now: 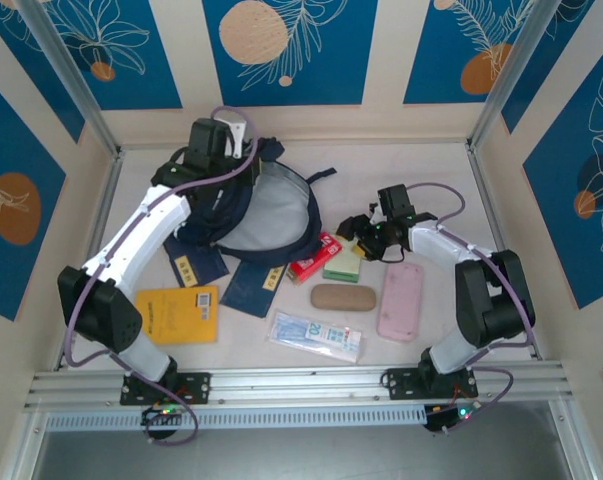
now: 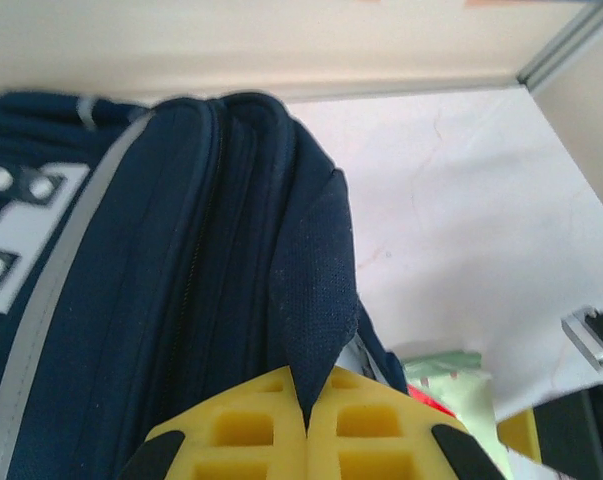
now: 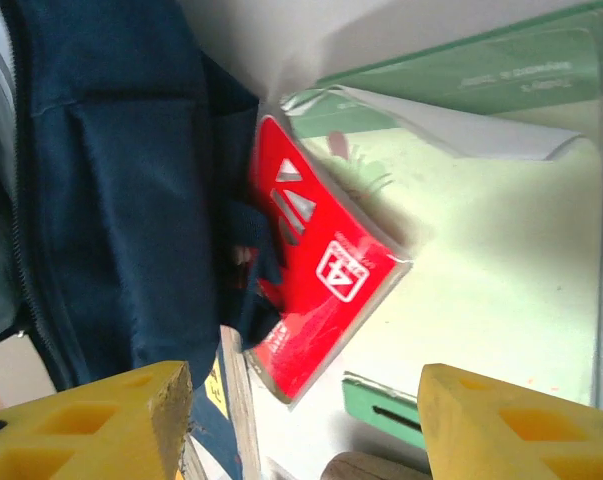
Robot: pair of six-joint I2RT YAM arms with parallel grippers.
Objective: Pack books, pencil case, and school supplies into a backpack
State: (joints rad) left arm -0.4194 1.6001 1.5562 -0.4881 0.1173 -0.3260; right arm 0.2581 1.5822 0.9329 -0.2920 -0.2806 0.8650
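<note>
The navy backpack (image 1: 256, 205) lies at the back centre with its grey lining showing. My left gripper (image 1: 231, 150) is at its far edge, shut on a fold of navy backpack fabric (image 2: 316, 290) that runs down between the yellow fingers (image 2: 251, 425). My right gripper (image 1: 355, 233) hangs open just above the red box (image 3: 326, 290) and pale green pad (image 3: 471, 230), gripping nothing. The red box leans against the backpack (image 3: 111, 180). Two navy books (image 1: 196, 266) (image 1: 257, 286) and an orange-yellow book (image 1: 178, 315) lie in front of the backpack. The pink pencil case (image 1: 401, 300) is at the right.
A brown oval case (image 1: 343, 298) and a clear packet with blue print (image 1: 316, 337) lie in front of the red box (image 1: 315, 257) and green pad (image 1: 343, 266). Walls enclose the table on three sides, with a metal rail (image 1: 301, 385) along the near edge.
</note>
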